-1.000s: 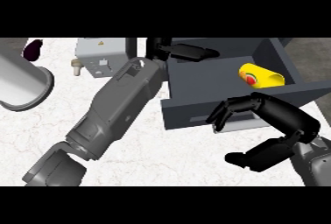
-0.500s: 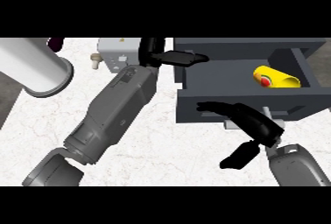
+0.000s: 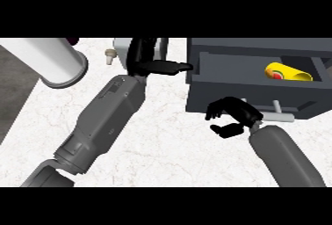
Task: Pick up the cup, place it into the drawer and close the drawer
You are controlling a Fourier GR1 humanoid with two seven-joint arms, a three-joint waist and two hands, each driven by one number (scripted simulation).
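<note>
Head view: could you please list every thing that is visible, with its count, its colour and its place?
drawer: one, dark grey, open, upper right
cup: one, yellow with a red spot, lying inside the drawer
drawer handle: one, silver, on the drawer front
cylinder: one, white, upper left
small box: one, light grey, behind the left hand
counter: one, white marble
left hand: one, black, top centre, beside the drawer
right hand: one, black, curled at the drawer front

1 head view, steeply down and close over the counter (image 3: pixel 168 145) and drawer (image 3: pixel 253 94)
</note>
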